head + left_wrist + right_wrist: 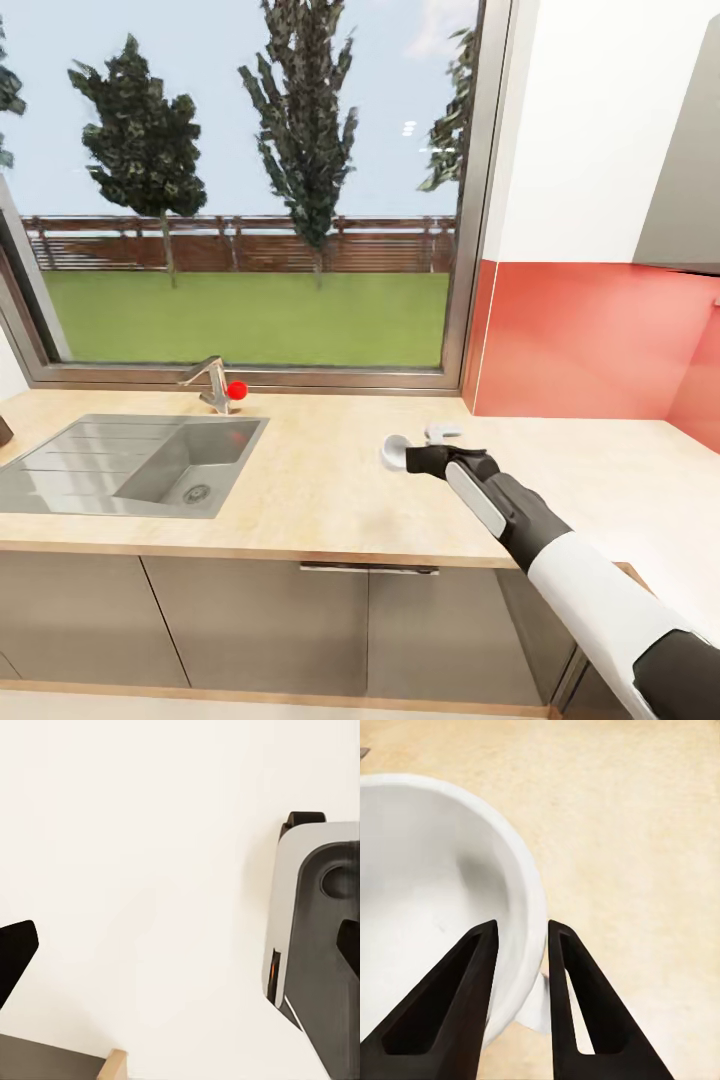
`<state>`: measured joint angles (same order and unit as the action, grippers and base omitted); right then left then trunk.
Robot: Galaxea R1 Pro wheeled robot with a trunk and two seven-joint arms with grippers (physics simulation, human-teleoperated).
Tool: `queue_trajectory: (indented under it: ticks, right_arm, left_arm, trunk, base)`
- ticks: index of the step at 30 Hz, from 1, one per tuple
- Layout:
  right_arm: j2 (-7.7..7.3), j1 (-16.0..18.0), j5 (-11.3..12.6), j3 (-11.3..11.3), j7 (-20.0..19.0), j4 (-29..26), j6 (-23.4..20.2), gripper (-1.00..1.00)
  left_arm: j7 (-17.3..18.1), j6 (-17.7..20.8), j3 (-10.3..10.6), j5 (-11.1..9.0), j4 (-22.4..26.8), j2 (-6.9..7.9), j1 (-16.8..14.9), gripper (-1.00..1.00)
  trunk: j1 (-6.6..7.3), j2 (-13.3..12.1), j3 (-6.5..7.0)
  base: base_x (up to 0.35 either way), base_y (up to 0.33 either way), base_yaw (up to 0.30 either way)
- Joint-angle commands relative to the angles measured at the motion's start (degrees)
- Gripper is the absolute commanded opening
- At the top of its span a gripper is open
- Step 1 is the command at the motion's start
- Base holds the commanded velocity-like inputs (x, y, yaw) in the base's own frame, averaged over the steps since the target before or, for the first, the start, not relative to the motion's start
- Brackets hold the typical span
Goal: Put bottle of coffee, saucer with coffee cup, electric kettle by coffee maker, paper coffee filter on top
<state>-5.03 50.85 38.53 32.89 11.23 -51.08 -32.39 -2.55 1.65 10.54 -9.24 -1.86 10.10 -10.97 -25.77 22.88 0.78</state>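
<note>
Cup (435,892) wall pinched betw. right gripper (521,934) fingers, one inside rim, one outside; handle prob. under; countertop (330,490) below, left arm away.

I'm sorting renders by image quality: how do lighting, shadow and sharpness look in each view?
Head view: even daylight, countertop softly blurred, a faint shadow under the right gripper. Right wrist view: coffee cup rim nearly blown out, the dark jaws crisp. Left wrist view: a washed-out pale surface without texture.
</note>
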Motion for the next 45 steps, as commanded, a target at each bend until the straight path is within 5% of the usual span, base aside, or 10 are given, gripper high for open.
queue_trajectory:
  ticks: [1, 11, 20, 45]
  right_arm:
    - [-0.10, 0.0, 0.7, 0.3, 0.5, -0.3, -0.1, -1.00]
    - [-0.45, 0.0, 0.8, 0.3, 0.5, -2.3, -0.3, -1.00]
    - [-0.26, 0.0, 0.8, 0.4, 0.5, -2.5, -0.3, -1.00]
    - [0.02, 0.0, 0.8, 0.4, 0.5, -2.5, -3.9, -1.00]
  left_arm:
    - [-0.1, 0.1, 0.5, -0.6, 0.0, -0.29, 0.0, 1.00]
    - [-0.2, -5.6, 0.3, -0.7, -0.2, -0.86, -0.1, 1.00]
    - [-0.2, -5.9, 0.3, -3.1, -0.2, -0.86, 0.0, 1.00]
    - [-0.2, -6.0, 0.2, -3.2, 0.0, -0.87, -0.1, 1.00]
  trunk:
    - [-0.02, 0.0, -0.02]
    - [-0.02, 0.0, -0.19]
    - [-0.02, 0.0, -0.73]
    - [-0.02, 0.0, -2.16]
  base:
    - [0.000, 0.000, 0.000]
    - [-0.096, 0.000, 0.049]
    - [-0.314, 0.107, 0.183]
    - [-0.072, 0.219, 0.220]
